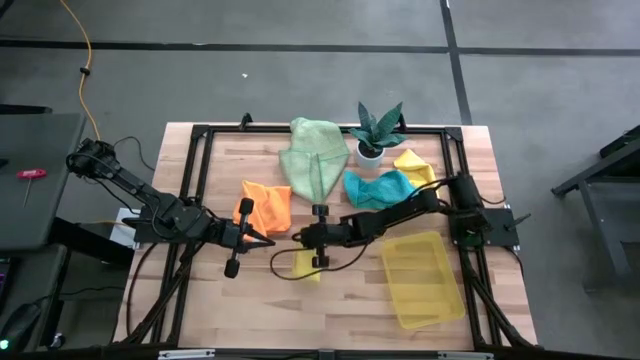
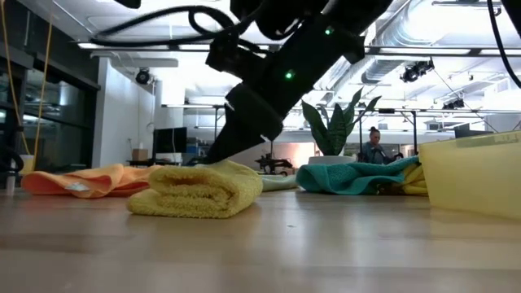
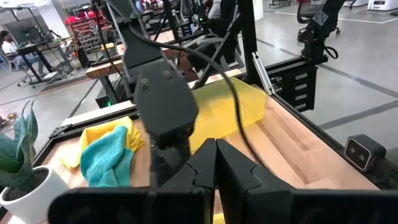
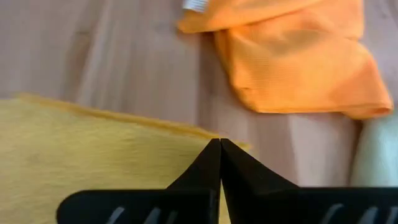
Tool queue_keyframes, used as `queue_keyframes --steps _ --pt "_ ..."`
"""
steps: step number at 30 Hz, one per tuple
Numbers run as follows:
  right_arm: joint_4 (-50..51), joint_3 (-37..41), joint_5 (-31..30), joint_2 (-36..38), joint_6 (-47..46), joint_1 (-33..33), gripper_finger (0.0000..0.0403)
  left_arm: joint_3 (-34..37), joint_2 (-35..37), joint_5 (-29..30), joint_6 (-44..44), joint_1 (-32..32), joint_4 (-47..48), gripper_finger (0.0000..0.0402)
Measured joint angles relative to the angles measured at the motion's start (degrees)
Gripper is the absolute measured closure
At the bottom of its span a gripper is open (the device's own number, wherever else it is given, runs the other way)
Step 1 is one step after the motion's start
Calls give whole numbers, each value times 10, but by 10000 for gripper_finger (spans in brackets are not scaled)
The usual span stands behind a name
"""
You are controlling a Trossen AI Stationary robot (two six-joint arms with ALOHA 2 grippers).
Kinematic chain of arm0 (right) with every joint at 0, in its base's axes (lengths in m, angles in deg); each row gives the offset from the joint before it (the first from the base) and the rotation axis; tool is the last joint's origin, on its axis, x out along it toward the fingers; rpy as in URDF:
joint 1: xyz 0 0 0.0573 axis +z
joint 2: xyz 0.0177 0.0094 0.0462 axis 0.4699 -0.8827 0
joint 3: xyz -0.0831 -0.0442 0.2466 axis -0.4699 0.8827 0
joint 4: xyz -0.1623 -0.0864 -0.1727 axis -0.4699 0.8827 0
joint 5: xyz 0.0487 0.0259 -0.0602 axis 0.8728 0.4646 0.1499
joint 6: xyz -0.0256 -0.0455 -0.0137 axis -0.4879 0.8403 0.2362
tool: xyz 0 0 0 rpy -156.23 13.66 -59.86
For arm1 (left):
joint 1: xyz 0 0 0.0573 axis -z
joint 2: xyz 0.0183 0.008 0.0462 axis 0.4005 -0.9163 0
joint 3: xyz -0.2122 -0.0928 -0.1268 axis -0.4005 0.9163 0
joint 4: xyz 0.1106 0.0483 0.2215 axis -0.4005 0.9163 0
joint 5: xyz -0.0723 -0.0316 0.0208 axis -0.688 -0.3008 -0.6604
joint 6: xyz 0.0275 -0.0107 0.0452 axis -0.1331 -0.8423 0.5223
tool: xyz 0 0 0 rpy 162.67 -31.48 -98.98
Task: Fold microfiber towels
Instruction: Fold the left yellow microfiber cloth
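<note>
Yellow towel (image 4: 93, 162) directly under closed right pincer (image 4: 220, 144).

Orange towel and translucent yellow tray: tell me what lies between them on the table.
In the high view, the right arm's claw over the folded yellow towel lies between the orange towel and yellow tray.

We see a wooden table (image 1: 200, 300) in a black frame. On it lie an orange towel (image 1: 266, 206) toward the left, a pale green towel (image 1: 314, 160) at the far middle, and a teal towel (image 1: 378, 187) just beside a yellow towel (image 1: 414, 165) on the right. A folded yellow towel (image 2: 198, 190) rests near the centre. A potted plant (image 1: 375, 130) stands at the far edge, and a yellow tray (image 1: 424, 280) sits at the near right.
</note>
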Motion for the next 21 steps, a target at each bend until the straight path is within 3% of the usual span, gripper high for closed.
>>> queue_keyframes --steps 12,21 --pt "57 0 -55 39 17 4 403 0 0 0 1 0 0 401" --pt "128 0 30 37 -24 4 403 0 0 2 1 0 0 401"
